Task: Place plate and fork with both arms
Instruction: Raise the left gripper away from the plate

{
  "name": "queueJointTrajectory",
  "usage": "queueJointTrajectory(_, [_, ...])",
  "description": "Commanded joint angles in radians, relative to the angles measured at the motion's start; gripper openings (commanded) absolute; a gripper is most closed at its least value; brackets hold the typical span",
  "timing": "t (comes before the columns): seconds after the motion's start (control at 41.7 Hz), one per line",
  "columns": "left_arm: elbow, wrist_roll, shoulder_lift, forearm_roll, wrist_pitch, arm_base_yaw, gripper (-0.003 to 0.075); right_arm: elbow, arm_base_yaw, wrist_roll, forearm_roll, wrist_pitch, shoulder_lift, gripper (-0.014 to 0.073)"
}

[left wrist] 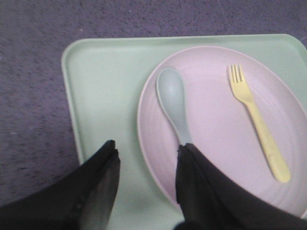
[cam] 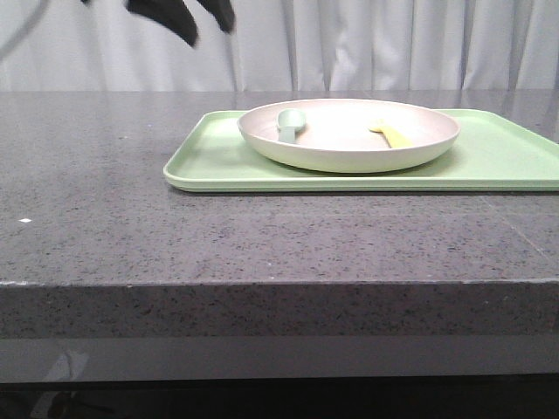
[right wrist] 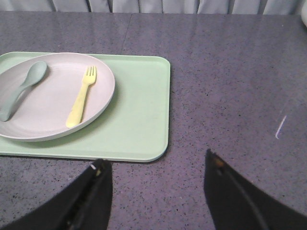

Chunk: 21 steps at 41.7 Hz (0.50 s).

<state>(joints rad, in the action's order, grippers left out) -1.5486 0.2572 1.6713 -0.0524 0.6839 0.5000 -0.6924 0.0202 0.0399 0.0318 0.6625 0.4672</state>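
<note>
Grey stone table (cam: 105,218) lies nearest, bearing the green tray (cam: 218,161). On it sits the plate (cam: 349,155), holding the spoon (cam: 287,125) at left and the fork (cam: 390,133) at right — judged plate and fork already placed. Left gripper (left wrist: 146,158) hovers released, straddling the plate's left rim; right gripper (right wrist: 156,175) released, right of the tray — fork well apart.

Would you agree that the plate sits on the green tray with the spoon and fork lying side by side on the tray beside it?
Not quite: the spoon and fork lie inside the plate, not beside it, as the left wrist view shows. The plate does sit on the green tray.
</note>
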Motion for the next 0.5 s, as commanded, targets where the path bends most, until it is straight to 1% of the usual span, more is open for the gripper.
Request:
queueJointTrajectory(0.0, [-0.029, -0.009, -0.14, 0.12, 0.037, 0.005, 0.0293, -0.032, -0.003, -0.01, -0.008, -0.084, 0.014, 0.0449])
queueJointTrajectory(0.096, [0.017, -0.016, -0.237, 0.185, 0.094, 0.005, 0.0293, -0.032, -0.003, -0.01, -0.008, -0.084, 0.014, 0.0449])
queueJointTrajectory(0.192, [0.105, -0.094, -0.337, 0.181, 0.105, 0.005, 0.0293, -0.032, -0.003, -0.01, -0.008, -0.084, 0.014, 0.0449])
queueJointTrajectory(0.312, [0.23, -0.143, -0.463, 0.177, 0.105, 0.005, 0.0293, -0.032, -0.003, -0.01, -0.008, -0.084, 0.014, 0.0449])
queueJointTrajectory(0.408, [0.325, -0.162, -0.564, 0.148, 0.103, 0.005, 0.0293, -0.032, -0.003, -0.01, -0.008, -0.084, 0.014, 0.0449])
queueJointTrajectory(0.48, [0.404, -0.236, -0.645, 0.082, 0.101, 0.005, 0.0293, -0.032, -0.003, -0.01, -0.008, -0.084, 0.014, 0.0449])
